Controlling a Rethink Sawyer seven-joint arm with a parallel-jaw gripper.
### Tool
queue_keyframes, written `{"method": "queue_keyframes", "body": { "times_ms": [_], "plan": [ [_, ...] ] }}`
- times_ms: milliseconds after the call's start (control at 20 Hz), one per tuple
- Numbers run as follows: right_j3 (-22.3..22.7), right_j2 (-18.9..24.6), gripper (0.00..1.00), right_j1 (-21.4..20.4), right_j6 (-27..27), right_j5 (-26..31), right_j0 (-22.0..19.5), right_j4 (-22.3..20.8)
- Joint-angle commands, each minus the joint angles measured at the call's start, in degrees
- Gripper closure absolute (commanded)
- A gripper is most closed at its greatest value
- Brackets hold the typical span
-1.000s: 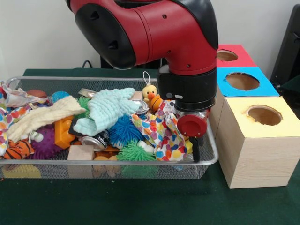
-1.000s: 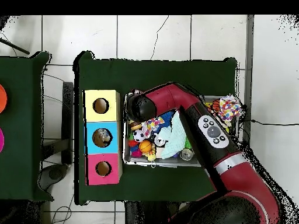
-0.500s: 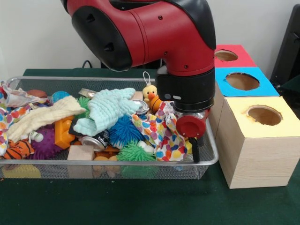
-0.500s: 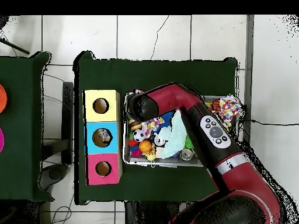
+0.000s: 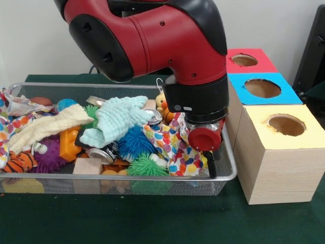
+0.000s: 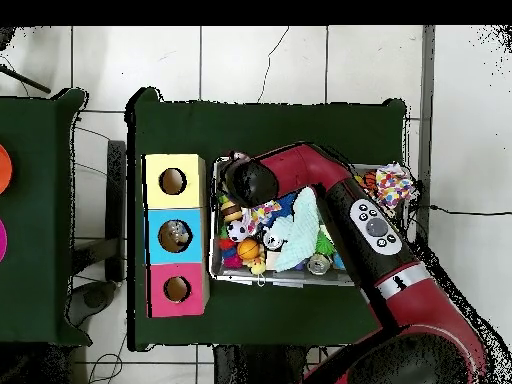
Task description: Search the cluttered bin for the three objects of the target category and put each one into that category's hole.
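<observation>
Where the front view is taken first, a wire mesh bin (image 5: 223, 175) is recorded on a green-covered desk (image 5: 152, 223), heaped with clutter. Listed in it: a pale mint knitted cloth (image 5: 116, 118) draped over the middle; a cream cloth (image 5: 43, 127) to its left; a polka-dot cloth (image 5: 172, 147) at the right end; a blue spiky ball (image 5: 133, 142); a green spiky ball (image 5: 144, 165); a purple spiky ball (image 5: 48, 155); a crushed can (image 5: 99, 154); an orange block (image 5: 67, 145); a wooden block (image 5: 87, 166); a yellow duck toy (image 5: 162, 104), partly hidden behind the arm. The red and black arm (image 5: 152, 40) is seen lowered over the bin's right end. The pincer (image 5: 210, 165) is shown only as a dark tip beside the polka-dot cloth, under a red round cap; whether it is spread or pressed together cannot be told. Just right of the bin, three boxes stand in a row, each with a round hole in its top: yellow box (image 5: 279, 147), blue box (image 5: 261, 89), red box (image 5: 249, 61).

From overhead, the bin (image 6: 215, 272) is found beside the same row: yellow box (image 6: 172, 181), blue box (image 6: 175, 236), red box (image 6: 177, 289). The arm (image 6: 330, 190) crosses the bin, its dark end over the corner nearest the yellow box. A small object lies inside the blue box's hole.
</observation>
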Motion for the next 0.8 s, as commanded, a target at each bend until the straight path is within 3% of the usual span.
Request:
{"method": "queue_keyframes", "body": {
  "times_ms": [50,800],
  "plan": [
    [-7.2,-0.9,0.00,7.9,-23.2,-1.2,-1.2,-5.2],
    [-8.2,-1.9,0.00,8.1,-23.1,-1.8,-0.2,-4.9]
  ]
}}
